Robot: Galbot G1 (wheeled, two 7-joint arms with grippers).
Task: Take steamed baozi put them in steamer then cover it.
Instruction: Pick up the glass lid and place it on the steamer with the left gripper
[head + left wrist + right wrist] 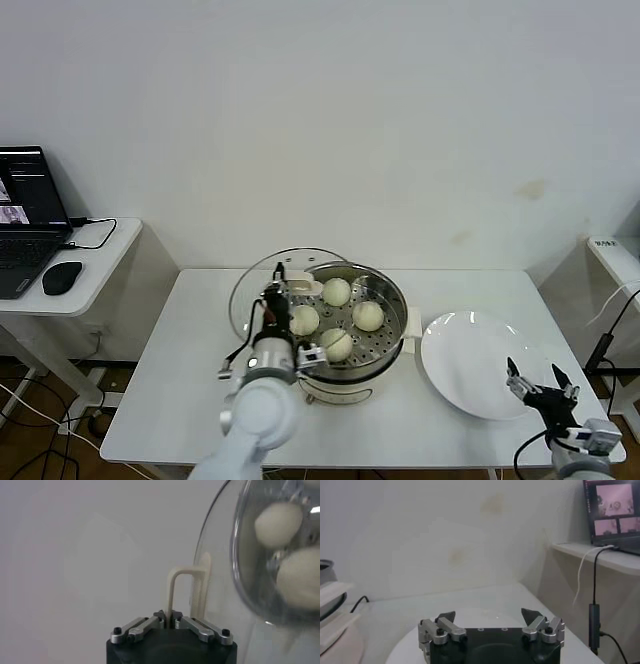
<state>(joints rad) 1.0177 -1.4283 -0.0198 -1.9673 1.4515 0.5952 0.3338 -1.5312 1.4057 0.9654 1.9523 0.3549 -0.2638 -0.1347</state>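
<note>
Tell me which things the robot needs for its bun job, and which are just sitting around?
Needed: four steamed baozi in the steamer; the cover, held by its handle in the shut left gripper.

Just around: white plate, laptop, mouse, the open right gripper waiting over the plate's edge.

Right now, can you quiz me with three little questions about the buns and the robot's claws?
1. How many small round cream-white buns sit in the shiny round steel steamer pot?
2. True or false: the flat white plate holds a bun.
3. Which claw grips the cream handle of the round clear glass lid? A) left claw B) right claw

Key: 1) four, on the perforated tray. 2) False, nothing lies on it. 3) A; the right claw hangs open over the plate's near edge.
</note>
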